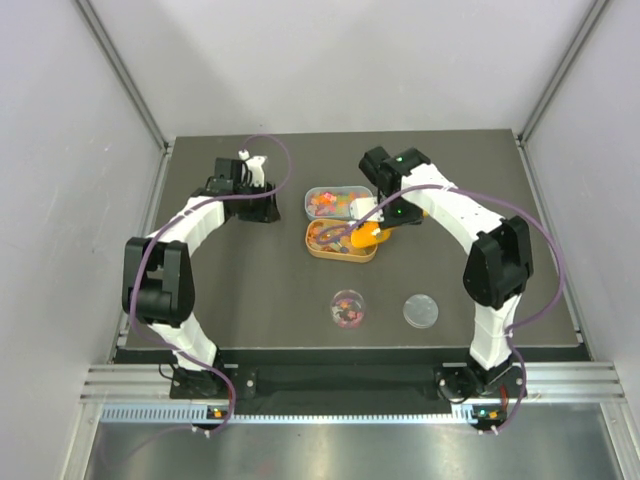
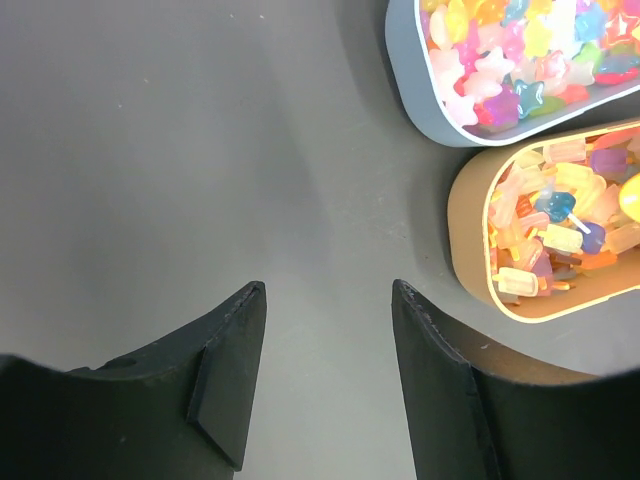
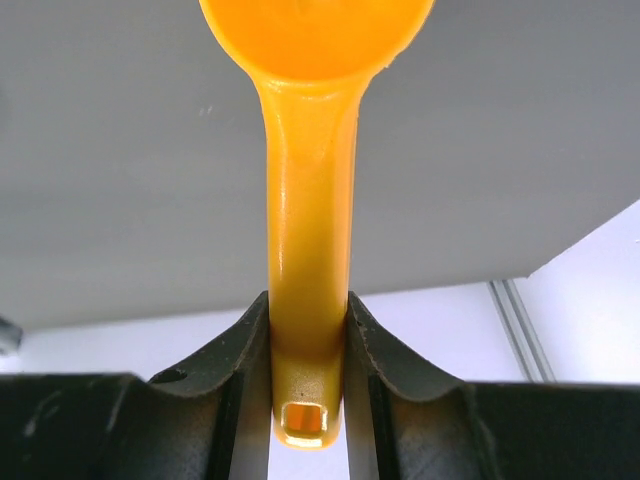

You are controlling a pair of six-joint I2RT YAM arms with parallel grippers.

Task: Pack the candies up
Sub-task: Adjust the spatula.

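Candies point(image 1: 333, 203) fill a grey oblong tray point(image 1: 309, 205), and more candies point(image 1: 328, 237) lie in a tan oblong tray point(image 1: 340, 255) just in front of it. My right gripper point(image 3: 308, 300) is shut on the handle of an orange scoop point(image 3: 308, 230). The scoop point(image 1: 365, 237) hangs over the tan tray's right end, held by the right gripper point(image 1: 385, 216). My left gripper point(image 2: 328, 290) is open and empty above bare table, left of the grey tray point(image 2: 420, 90) and the tan tray point(image 2: 465, 230). From above, the left gripper point(image 1: 262, 205) sits left of both trays.
A small round clear container point(image 1: 349, 307) with a few candies stands on the dark table nearer the front. Its round lid point(image 1: 421, 311) lies to its right. Grey walls enclose the table on three sides.
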